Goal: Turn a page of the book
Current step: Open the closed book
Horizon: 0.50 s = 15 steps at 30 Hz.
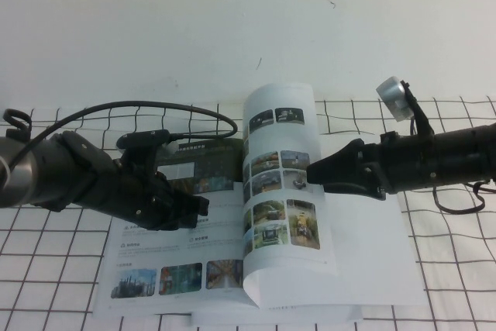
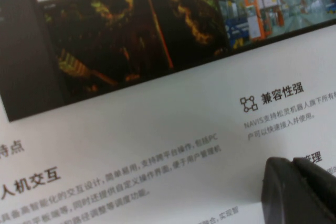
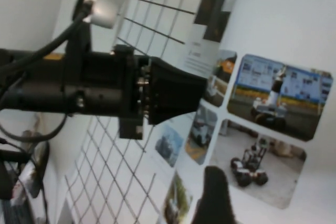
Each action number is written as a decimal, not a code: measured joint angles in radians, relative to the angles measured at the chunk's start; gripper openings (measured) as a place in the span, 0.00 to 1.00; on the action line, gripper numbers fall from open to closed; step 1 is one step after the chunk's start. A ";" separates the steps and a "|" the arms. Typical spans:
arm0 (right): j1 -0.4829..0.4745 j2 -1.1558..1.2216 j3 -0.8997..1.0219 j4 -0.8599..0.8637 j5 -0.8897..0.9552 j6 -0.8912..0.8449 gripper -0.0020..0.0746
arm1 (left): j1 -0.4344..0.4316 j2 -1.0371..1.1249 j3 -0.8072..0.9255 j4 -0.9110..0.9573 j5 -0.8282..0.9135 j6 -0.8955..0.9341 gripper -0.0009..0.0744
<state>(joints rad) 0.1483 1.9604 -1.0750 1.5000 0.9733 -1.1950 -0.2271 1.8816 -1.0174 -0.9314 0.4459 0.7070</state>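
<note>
The book (image 1: 155, 257) lies open on the gridded table. The page (image 1: 283, 191), with rows of small colour photos, stands up curved over the spine. My right gripper (image 1: 311, 174) is shut on the page's right edge and holds it raised. In the right wrist view one of its fingers (image 3: 212, 198) lies against the photo face of the page (image 3: 273, 98); the other finger is hidden behind the sheet. My left gripper (image 1: 203, 207) is shut and rests on the left sheet with the dark banner and text (image 2: 157, 129); its fingers (image 2: 286, 192) are closed together.
The blank white right-hand sheet (image 1: 380, 261) lies flat under the right arm. A black cable (image 1: 155, 106) loops above the left arm. The table's grid cloth (image 1: 457, 269) extends to the right; a white wall (image 1: 232, 21) stands behind.
</note>
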 joint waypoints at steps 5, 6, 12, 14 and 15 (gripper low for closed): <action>0.000 0.000 0.000 0.028 0.092 -0.023 0.68 | 0.000 0.000 0.000 0.000 0.000 0.000 0.01; 0.000 0.000 0.000 0.033 0.107 -0.025 0.68 | 0.000 0.000 0.000 0.000 0.000 0.000 0.01; 0.000 0.000 0.000 0.121 0.175 -0.050 0.68 | 0.000 0.000 0.000 0.000 0.000 0.000 0.01; 0.000 0.000 0.000 0.162 0.178 -0.057 0.68 | 0.000 0.000 0.000 0.000 0.000 0.000 0.01; 0.000 0.000 0.000 0.169 0.178 -0.061 0.68 | 0.000 0.000 0.000 0.000 0.000 0.000 0.01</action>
<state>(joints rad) 0.1483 1.9604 -1.0750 1.6686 1.1515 -1.2557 -0.2271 1.8816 -1.0174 -0.9314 0.4459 0.7070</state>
